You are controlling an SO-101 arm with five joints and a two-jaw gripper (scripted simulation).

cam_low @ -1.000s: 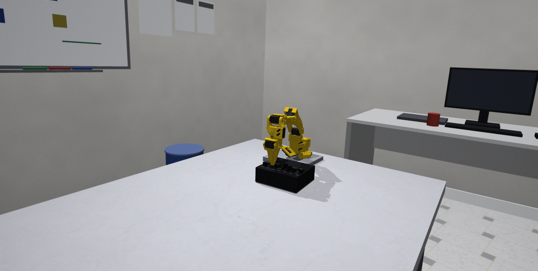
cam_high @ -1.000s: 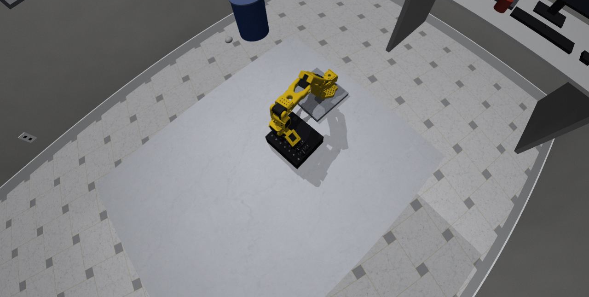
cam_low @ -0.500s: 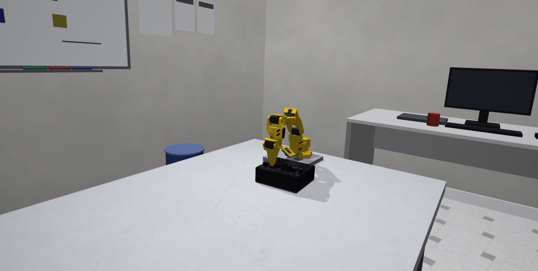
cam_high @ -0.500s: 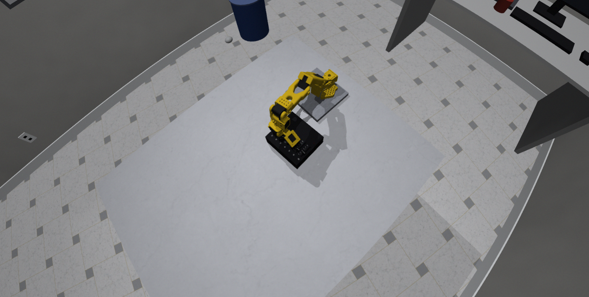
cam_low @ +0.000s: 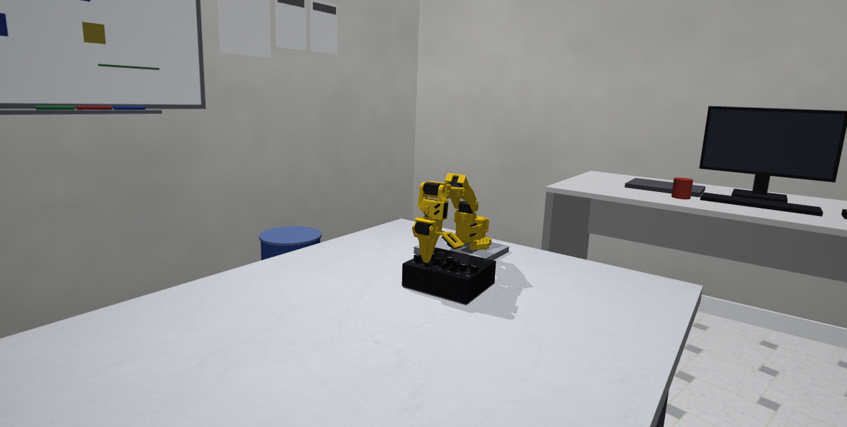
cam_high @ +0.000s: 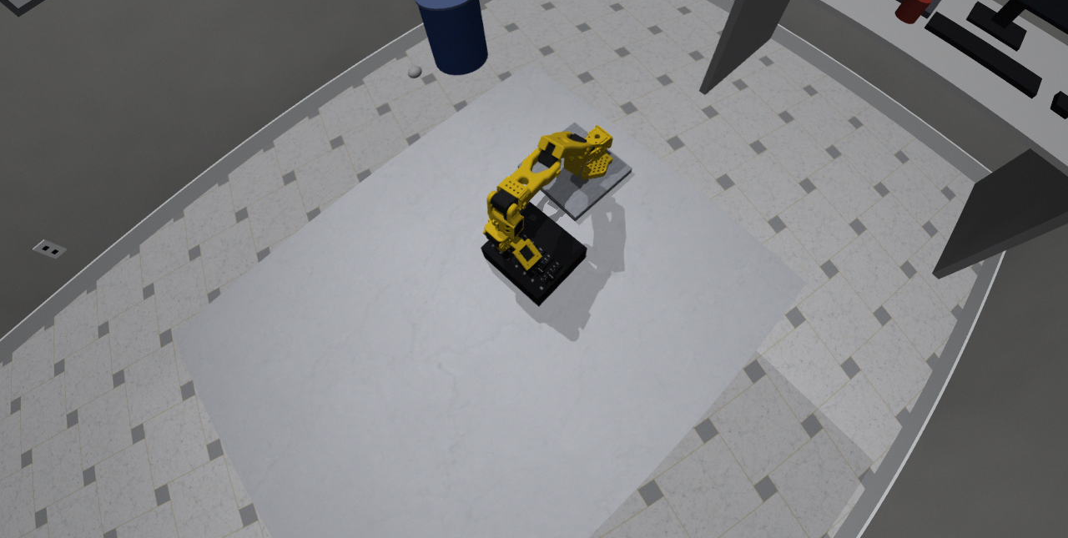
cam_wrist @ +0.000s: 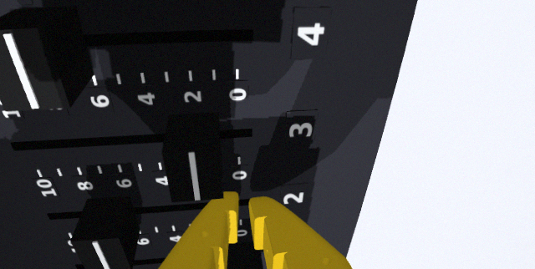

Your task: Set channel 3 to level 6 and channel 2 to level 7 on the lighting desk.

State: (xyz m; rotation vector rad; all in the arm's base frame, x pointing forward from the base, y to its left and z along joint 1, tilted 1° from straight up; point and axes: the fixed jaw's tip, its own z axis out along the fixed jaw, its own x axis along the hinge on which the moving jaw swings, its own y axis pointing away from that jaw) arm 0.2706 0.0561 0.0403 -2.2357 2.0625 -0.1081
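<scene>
The black lighting desk (cam_high: 534,265) sits mid-table; it also shows in the exterior view (cam_low: 448,277). In the wrist view the channel labels 4, 3 and 2 run down its right side. The channel 3 fader cap (cam_wrist: 193,158) stands near mark 2 of its scale. The channel 2 fader cap (cam_wrist: 106,229) stands at the lower left, near marks 7 to 8. The channel 4 fader cap (cam_wrist: 25,64) is far left, near the high end. My yellow gripper (cam_wrist: 241,218) is shut and empty, its tips low over the 0 end of the desk, just right of the channel 3 cap.
The arm's base stands on a grey plate (cam_high: 586,188) behind the desk. A blue bin (cam_high: 451,22) stands on the floor beyond the table. A side desk with monitor and red cup (cam_low: 682,187) is at the right.
</scene>
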